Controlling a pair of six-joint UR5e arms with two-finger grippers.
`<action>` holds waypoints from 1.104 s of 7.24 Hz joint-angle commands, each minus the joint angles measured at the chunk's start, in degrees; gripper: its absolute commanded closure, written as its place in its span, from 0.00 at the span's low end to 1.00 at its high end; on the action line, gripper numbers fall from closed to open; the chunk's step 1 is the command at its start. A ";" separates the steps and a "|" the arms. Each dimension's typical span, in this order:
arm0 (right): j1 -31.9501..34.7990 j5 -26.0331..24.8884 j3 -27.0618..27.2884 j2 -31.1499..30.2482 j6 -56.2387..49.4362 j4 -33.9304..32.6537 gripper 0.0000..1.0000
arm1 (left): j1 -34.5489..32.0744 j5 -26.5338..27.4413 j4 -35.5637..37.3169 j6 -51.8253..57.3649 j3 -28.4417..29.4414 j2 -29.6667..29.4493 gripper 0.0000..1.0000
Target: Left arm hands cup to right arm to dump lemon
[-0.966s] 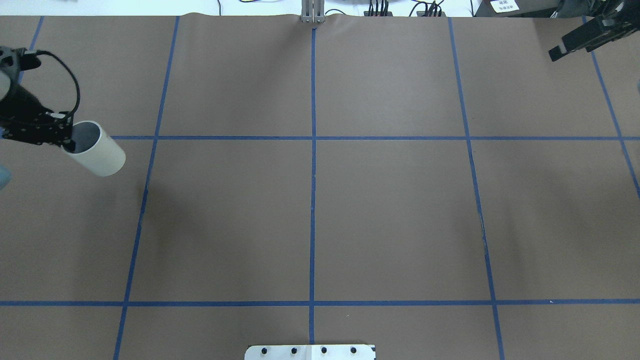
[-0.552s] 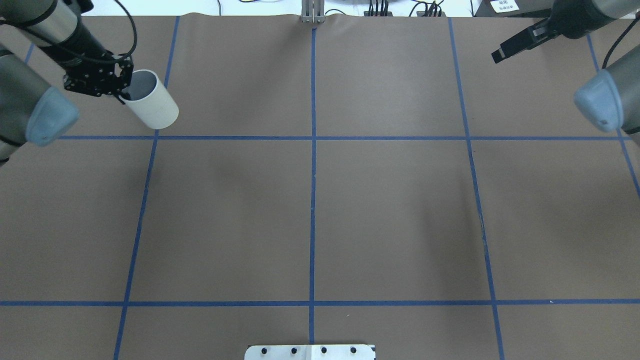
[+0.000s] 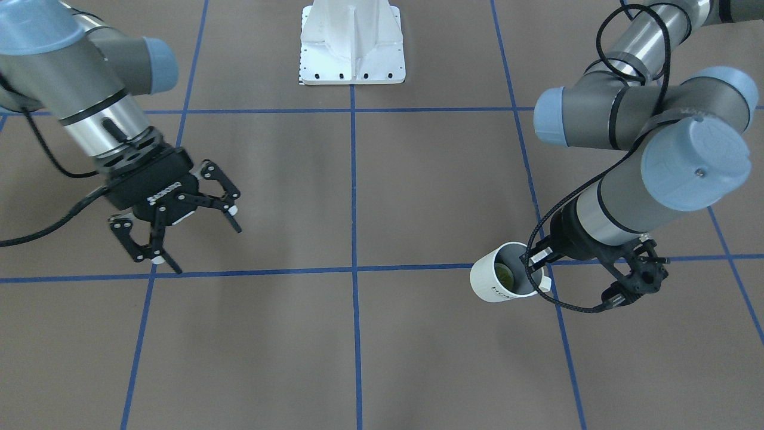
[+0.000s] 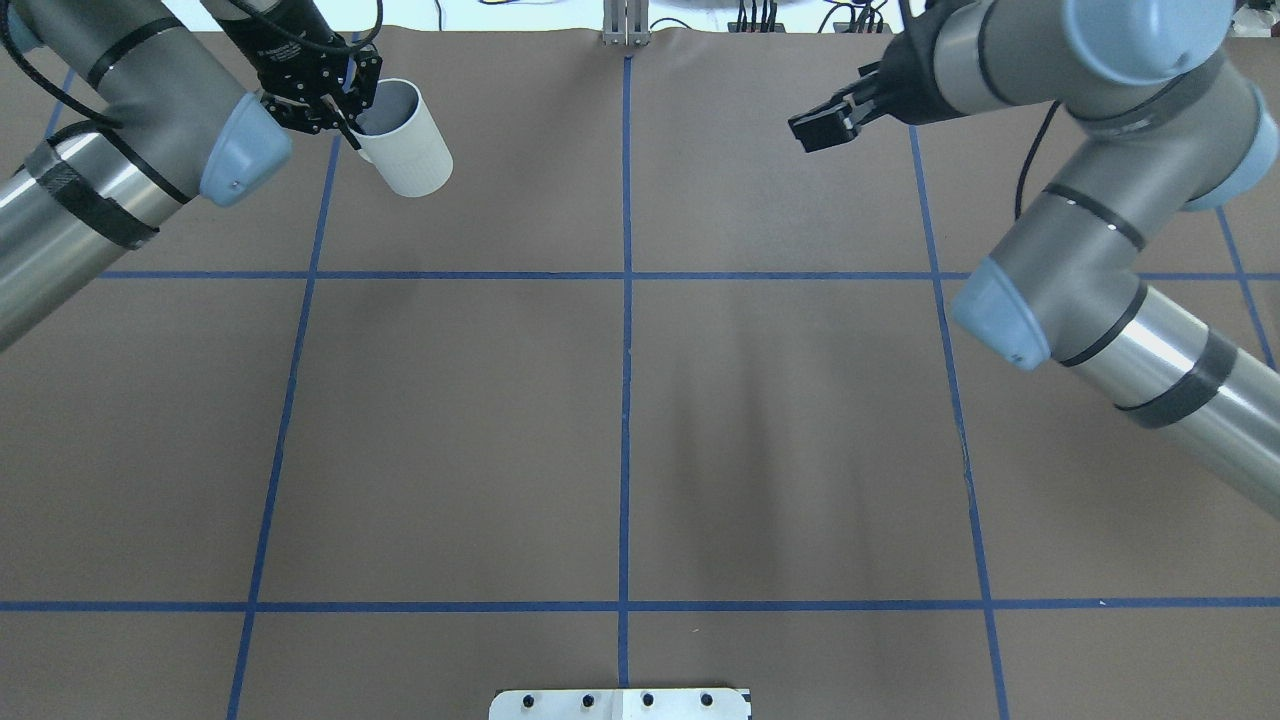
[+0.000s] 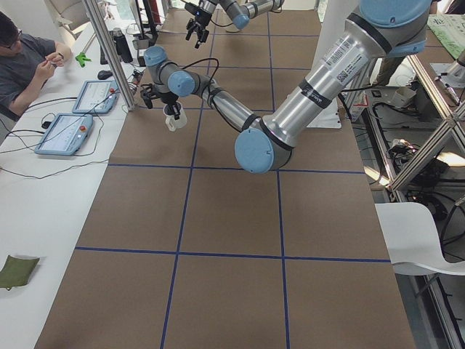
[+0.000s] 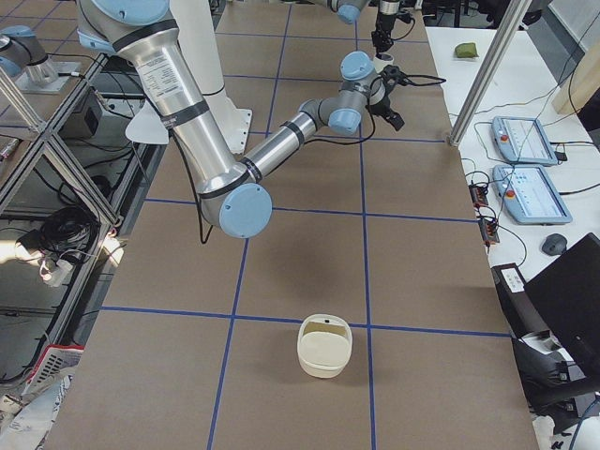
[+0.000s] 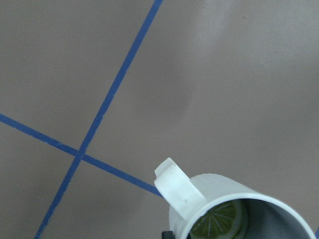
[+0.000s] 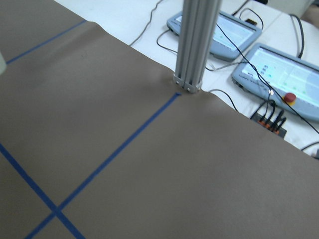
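Above the matte brown table (image 3: 418, 191) with blue tape lines (image 3: 353, 179), I see the small smooth cylindrical cream-white mug (image 3: 490, 288) held tilted. Its base points toward the centre and its grey mouth faces the black left gripper (image 3: 533, 270), which is clamped on the rim. A yellow-green lemon slice (image 3: 504, 275) lies inside. The black right gripper (image 3: 206, 246) is spread wide, well apart from the mug.

view under right pincer (image 3: 209, 251) | brown mat (image 8: 124, 74) with crossing blue tape lines (image 8: 129, 141) | metal post (image 8: 197, 45) ahead at the mat edge | two tablets (image 8: 279, 74) and cables (image 8: 149, 25) beyond it | red button (image 8: 289, 97) on the right tablet

Cup (image 3: 486, 286): cream-white, grey inside, "HOME" on side; tilted, gripped at rim by left claw (image 3: 535, 269), clear of bench (image 3: 418, 179). Lemon slice (image 3: 504, 275) sits inside at the bottom.
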 commanded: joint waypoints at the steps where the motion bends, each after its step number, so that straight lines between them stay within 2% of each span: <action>1: -11.88 -16.80 0.13 5.98 0.60 0.44 0.02 | 0.21 -0.44 -3.33 -2.67 4.76 -3.11 1.00; 3: -20.95 -30.00 -0.75 8.28 0.52 3.59 0.01 | -0.32 -6.57 -3.50 -2.67 4.68 -3.20 1.00; 6: -24.15 -32.87 -0.31 9.60 0.61 4.65 0.02 | -1.45 -18.08 -7.11 -3.20 2.15 -3.55 1.00; 7: -24.50 -32.87 -0.49 9.52 0.78 7.79 0.02 | -1.64 -19.85 -7.19 -3.11 1.17 -3.38 1.00; 8: -24.59 -32.87 -0.66 9.52 0.78 8.08 0.02 | -1.64 -21.17 -7.11 -3.11 -0.31 -2.94 1.00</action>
